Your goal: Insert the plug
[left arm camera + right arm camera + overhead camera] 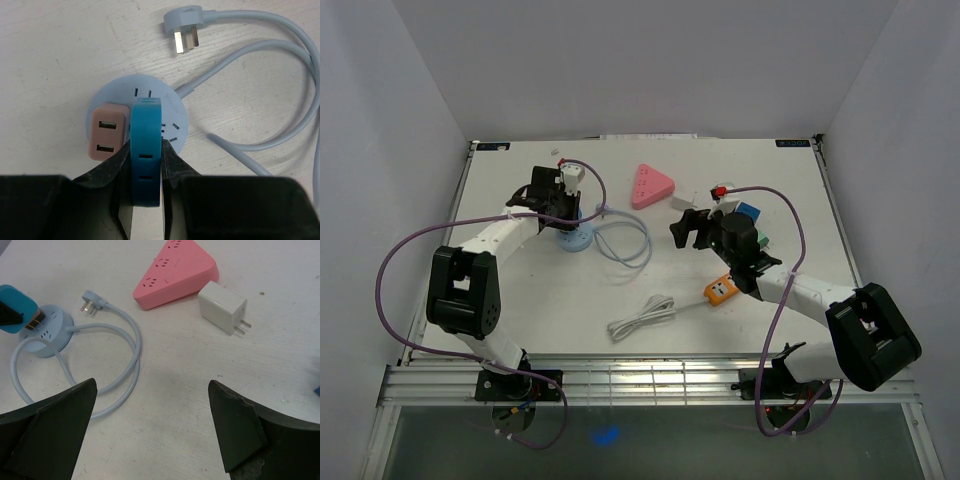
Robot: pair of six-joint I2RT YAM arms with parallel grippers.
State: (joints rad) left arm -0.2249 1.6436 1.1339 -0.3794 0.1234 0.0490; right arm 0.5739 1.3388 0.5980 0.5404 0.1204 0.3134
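Left gripper [146, 160] clamped on blue plug [146, 125], plug over round socket hub [150, 87], just beside pink adapter [106, 131]. Right gripper [152, 390] jaws apart, well away from hub. Risk: prongs miss slots, push skids hub.

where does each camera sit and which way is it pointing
Top external: above and behind the arm bases, looking down on the white table; both arms show in full.
Left wrist: on the left arm, looking down on the round pale blue socket hub; the left gripper is shut on a blue plastic adapter.
Right wrist: on the right arm, facing far-left toward the pink triangular power strip; the open right gripper frames it.
Shared: both wrist views show the hub and adapter.
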